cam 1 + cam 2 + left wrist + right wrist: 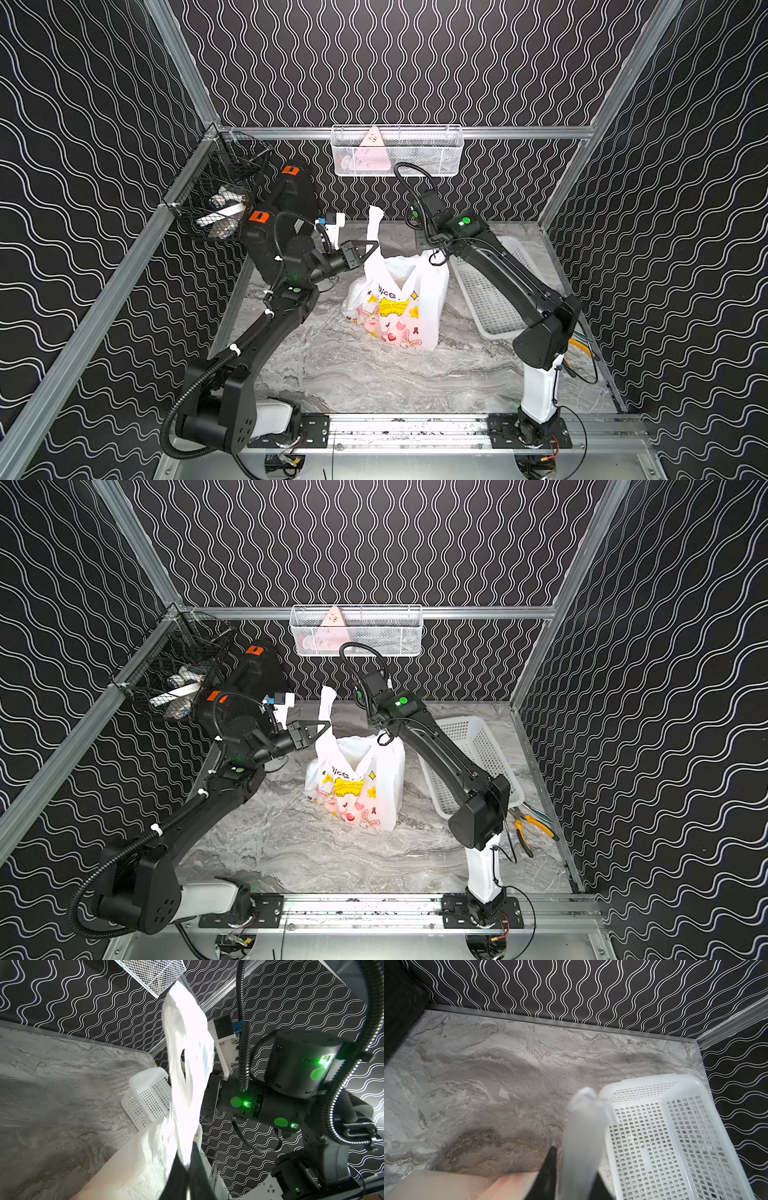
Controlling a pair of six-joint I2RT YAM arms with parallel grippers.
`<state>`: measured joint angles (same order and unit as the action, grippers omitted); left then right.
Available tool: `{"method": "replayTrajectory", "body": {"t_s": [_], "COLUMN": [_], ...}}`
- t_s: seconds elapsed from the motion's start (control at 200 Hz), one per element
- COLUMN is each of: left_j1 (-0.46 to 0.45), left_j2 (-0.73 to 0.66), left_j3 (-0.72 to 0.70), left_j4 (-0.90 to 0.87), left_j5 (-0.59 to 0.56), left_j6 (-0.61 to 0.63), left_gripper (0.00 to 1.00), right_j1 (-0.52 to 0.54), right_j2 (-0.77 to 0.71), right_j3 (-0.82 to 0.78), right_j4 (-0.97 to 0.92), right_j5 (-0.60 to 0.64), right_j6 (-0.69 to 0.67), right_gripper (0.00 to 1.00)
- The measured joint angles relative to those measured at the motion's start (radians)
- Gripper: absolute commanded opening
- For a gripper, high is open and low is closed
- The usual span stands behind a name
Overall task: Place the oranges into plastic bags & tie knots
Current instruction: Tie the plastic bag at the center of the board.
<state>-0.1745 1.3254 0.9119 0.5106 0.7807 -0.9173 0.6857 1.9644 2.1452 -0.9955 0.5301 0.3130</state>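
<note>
The white plastic bag [399,307] with cartoon prints stands upright mid-table, also seen in a top view [357,787]. My left gripper [376,245] is shut on the bag's left handle strip [374,220], whose end sticks straight up. In the left wrist view that strip [187,1053] runs out from between the pinched fingers of the left gripper [186,1148]. My right gripper [575,1159] is closing on the other handle strip [583,1122], above the bag's right top edge. The oranges are hidden. No knot shows.
A white perforated basket [490,299] lies right of the bag, under my right arm. A black wire basket [216,195] hangs on the left rail and a white mesh basket [397,151] on the back rail. Yellow-handled pliers [528,829] lie at the table's right edge.
</note>
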Motion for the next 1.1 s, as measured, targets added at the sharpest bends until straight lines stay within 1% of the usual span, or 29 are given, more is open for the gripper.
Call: {"method": "replayTrajectory", "body": {"t_s": [0.07, 0.145, 0.245, 0.34, 0.375, 0.475, 0.57, 0.665, 0.776, 0.871, 1.006, 1.101], "left_j1": [0.000, 0.000, -0.001, -0.010, -0.015, -0.041, -0.087, -0.137, -0.180, -0.199, -0.200, -0.200], "left_j2": [-0.002, -0.015, -0.056, -0.099, -0.110, -0.125, -0.118, -0.080, -0.013, 0.026, 0.067, 0.102], "left_j3": [0.014, 0.042, 0.100, 0.164, 0.187, 0.250, 0.308, 0.364, 0.420, 0.443, 0.446, 0.459], "left_j4": [-0.035, -0.105, -0.252, -0.404, -0.451, -0.566, -0.662, -0.743, -0.832, -0.869, -0.869, -0.869], "left_j5": [-0.004, -0.026, -0.066, -0.129, -0.135, -0.163, -0.179, -0.180, -0.184, -0.180, -0.168, -0.143], "left_j6": [0.008, 0.030, 0.071, 0.124, 0.140, 0.186, 0.231, 0.287, 0.346, 0.382, 0.416, 0.441], "left_gripper": [0.00, 0.00, 0.00, 0.00, 0.00, 0.00, 0.00, 0.00, 0.00, 0.00, 0.00, 0.00], "right_j1": [0.000, 0.000, -0.006, -0.037, -0.058, -0.135, -0.219, -0.272, -0.274, -0.275, -0.276, -0.276], "right_j2": [-0.020, -0.081, -0.206, -0.304, -0.328, -0.380, -0.425, -0.439, -0.407, -0.375, -0.377, -0.382], "right_j3": [0.000, -0.035, -0.134, -0.212, -0.231, -0.278, -0.341, -0.383, -0.386, -0.396, -0.472, -0.508], "right_j4": [0.002, 0.039, 0.123, 0.193, 0.210, 0.252, 0.301, 0.342, 0.359, 0.380, 0.460, 0.494], "right_j5": [-0.027, -0.087, -0.215, -0.368, -0.428, -0.616, -0.800, -0.947, -1.136, -1.272, -1.410, -1.477], "right_j6": [-0.007, -0.016, -0.045, -0.071, -0.078, -0.093, -0.099, -0.125, -0.189, -0.232, -0.272, -0.309], "right_gripper": [0.00, 0.00, 0.00, 0.00, 0.00, 0.00, 0.00, 0.00, 0.00, 0.00, 0.00, 0.00]}}
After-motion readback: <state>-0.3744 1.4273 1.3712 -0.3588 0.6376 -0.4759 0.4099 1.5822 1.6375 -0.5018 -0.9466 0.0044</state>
